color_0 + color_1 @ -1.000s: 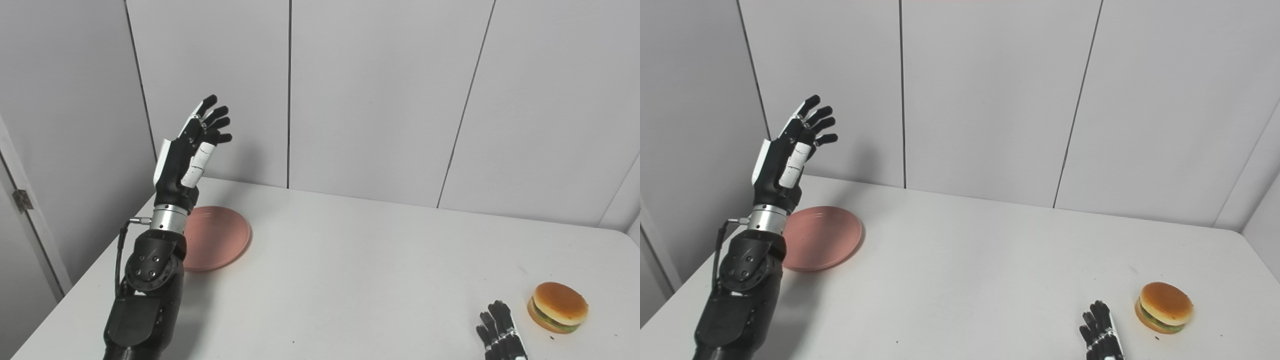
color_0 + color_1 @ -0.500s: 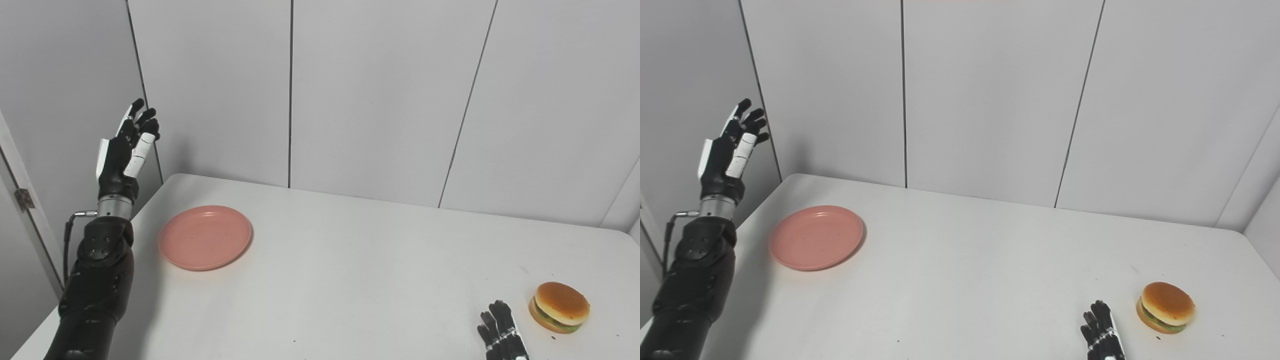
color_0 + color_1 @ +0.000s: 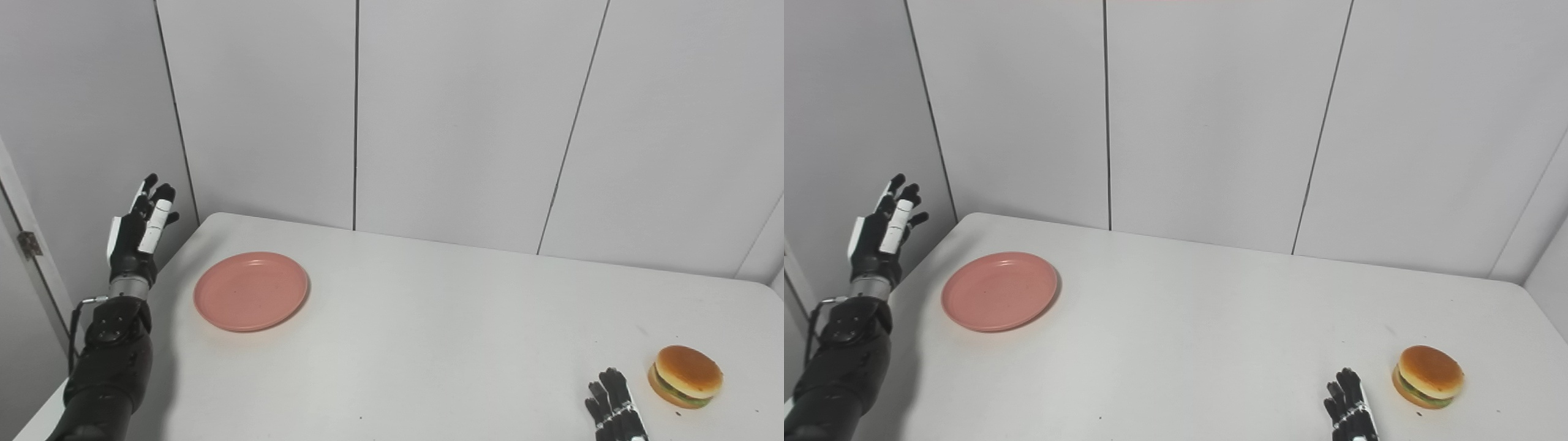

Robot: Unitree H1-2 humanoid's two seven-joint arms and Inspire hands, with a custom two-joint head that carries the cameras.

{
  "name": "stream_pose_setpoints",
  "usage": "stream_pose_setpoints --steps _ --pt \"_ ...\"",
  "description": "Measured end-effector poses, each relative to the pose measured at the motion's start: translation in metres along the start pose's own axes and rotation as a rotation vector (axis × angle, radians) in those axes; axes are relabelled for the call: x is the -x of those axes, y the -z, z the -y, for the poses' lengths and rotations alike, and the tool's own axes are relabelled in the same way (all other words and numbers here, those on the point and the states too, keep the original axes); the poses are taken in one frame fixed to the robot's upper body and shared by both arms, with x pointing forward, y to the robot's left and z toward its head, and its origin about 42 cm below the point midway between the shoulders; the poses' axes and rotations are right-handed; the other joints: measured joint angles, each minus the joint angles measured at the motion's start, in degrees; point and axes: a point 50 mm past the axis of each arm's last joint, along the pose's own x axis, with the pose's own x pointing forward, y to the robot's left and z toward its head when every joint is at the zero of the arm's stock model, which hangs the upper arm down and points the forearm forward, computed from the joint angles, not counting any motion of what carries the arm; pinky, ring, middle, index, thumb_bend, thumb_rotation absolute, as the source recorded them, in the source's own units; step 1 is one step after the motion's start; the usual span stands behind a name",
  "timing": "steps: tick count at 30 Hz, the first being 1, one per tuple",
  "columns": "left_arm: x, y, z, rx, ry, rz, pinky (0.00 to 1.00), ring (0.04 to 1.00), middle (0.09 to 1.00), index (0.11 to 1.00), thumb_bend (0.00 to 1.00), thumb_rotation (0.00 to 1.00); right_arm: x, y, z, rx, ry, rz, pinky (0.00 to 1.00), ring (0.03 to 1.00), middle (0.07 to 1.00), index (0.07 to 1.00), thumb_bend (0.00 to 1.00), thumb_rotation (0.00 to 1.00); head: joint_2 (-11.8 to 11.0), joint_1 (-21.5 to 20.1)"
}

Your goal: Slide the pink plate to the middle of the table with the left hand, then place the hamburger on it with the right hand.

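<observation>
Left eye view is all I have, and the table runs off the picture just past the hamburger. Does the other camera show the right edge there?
Observer: Yes. The right eye view shows a short stretch of the table's right edge. The hamburger sits inward of that edge, with bare tabletop between them.
Operator: What lies beyond that edge?
Observer: A grey side wall stands just past it and meets the back wall at the table's far right corner. I cannot tell whether the table touches it.
</observation>
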Motion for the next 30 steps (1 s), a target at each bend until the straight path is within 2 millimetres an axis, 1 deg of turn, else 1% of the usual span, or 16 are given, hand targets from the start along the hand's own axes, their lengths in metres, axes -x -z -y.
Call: stream_pose_setpoints --steps 3,4,6,7,9,11,14,17,20,23,27,30 --pt "0.005 0.013 -0.001 0.013 -0.006 -0.052 0.90 0.939 0.928 0.940 0.94 0.77 0.000 0.000 0.000 -0.001 0.001 0.000 1.00 0.985 0.991 0.964 0.74 0.90 0.17 -0.09" --pt "0.007 0.017 -0.001 0.014 -0.005 -0.066 0.90 0.938 0.926 0.944 0.92 0.77 0.000 0.000 0.000 -0.001 0.001 0.000 1.00 0.983 0.989 0.962 0.74 0.90 0.18 -0.09" --pt "0.010 0.023 0.000 0.015 0.002 -0.092 0.89 0.936 0.924 0.946 0.90 0.77 0.000 0.000 0.000 -0.001 0.001 0.000 1.00 0.982 0.987 0.960 0.74 0.90 0.18 -0.17" --pt "0.011 0.026 0.000 0.015 0.006 -0.103 0.88 0.922 0.914 0.940 0.87 0.76 0.000 0.000 0.000 -0.001 0.001 0.000 1.00 0.982 0.987 0.960 0.74 0.90 0.18 -0.18" --pt "0.013 0.031 0.003 0.020 0.007 -0.127 0.87 0.919 0.908 0.936 0.85 0.76 0.001 0.000 0.000 -0.001 0.001 0.000 1.00 0.983 0.987 0.959 0.74 0.89 0.26 -0.26" --pt "0.015 0.036 0.007 0.024 0.008 -0.149 0.86 0.931 0.922 0.951 0.83 0.78 0.001 0.000 0.000 -0.001 0.002 0.001 1.00 0.982 0.987 0.960 0.75 0.89 0.61 -0.61" --pt "0.019 0.044 0.013 0.020 0.021 -0.177 0.84 0.933 0.924 0.951 0.82 0.79 0.001 -0.001 0.000 0.000 0.001 0.002 1.00 0.984 0.990 0.967 0.76 0.90 0.79 -0.88" --pt "0.021 0.046 0.016 0.020 0.027 -0.179 0.85 0.929 0.923 0.953 0.81 0.78 0.002 -0.001 0.000 0.000 0.002 0.002 1.00 0.984 0.990 0.966 0.76 0.90 0.79 -0.97" --pt "0.021 0.046 0.017 0.018 0.042 -0.179 0.88 0.940 0.934 0.964 0.79 0.81 0.002 -0.001 0.000 0.000 0.002 0.002 1.00 0.982 0.987 0.963 0.76 0.88 1.05 -1.32" --pt "0.021 0.047 0.019 0.009 0.057 -0.178 0.89 0.945 0.945 0.975 0.81 0.80 0.002 -0.001 0.000 -0.001 0.004 0.001 1.00 0.978 0.983 0.960 0.77 0.88 1.14 -1.49" --pt "0.023 0.048 0.023 0.006 0.073 -0.180 0.88 0.935 0.937 0.964 0.83 0.79 0.003 -0.002 0.000 -0.001 0.007 0.000 1.00 0.978 0.981 0.958 0.77 0.87 1.58 -1.67" --pt "0.024 0.050 0.027 0.008 0.082 -0.183 0.90 0.941 0.937 0.961 0.81 0.79 0.003 -0.002 0.001 -0.001 0.008 -0.001 1.00 0.977 0.979 0.957 0.78 0.86 1.93 -1.85"
